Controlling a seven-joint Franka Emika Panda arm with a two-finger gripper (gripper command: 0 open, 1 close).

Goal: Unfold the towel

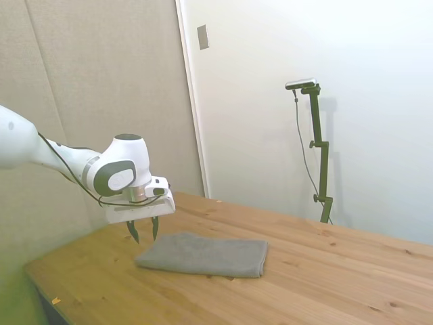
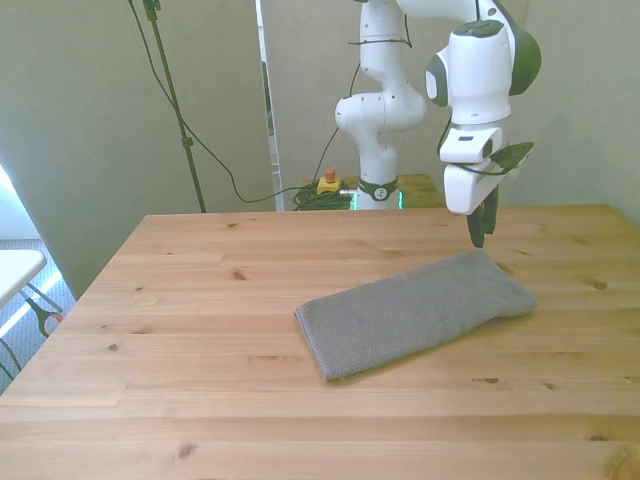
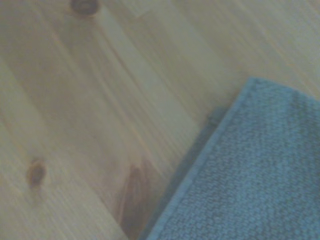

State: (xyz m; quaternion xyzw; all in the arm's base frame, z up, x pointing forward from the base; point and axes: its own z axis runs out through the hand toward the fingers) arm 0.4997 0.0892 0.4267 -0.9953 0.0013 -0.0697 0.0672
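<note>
Bright even light, soft shadows; wrist view blurred; side view slightly washed out.

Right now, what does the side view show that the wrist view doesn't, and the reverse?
Only the side view shows the whole folded grey towel, the open gripper poised above the table just off the towel's end, and the white arm. Only the wrist view shows, though blurred, the towel's hemmed edge and corner, the terry weave and dark knots in the wood. Both show the towel lying flat on the wooden table.
</note>
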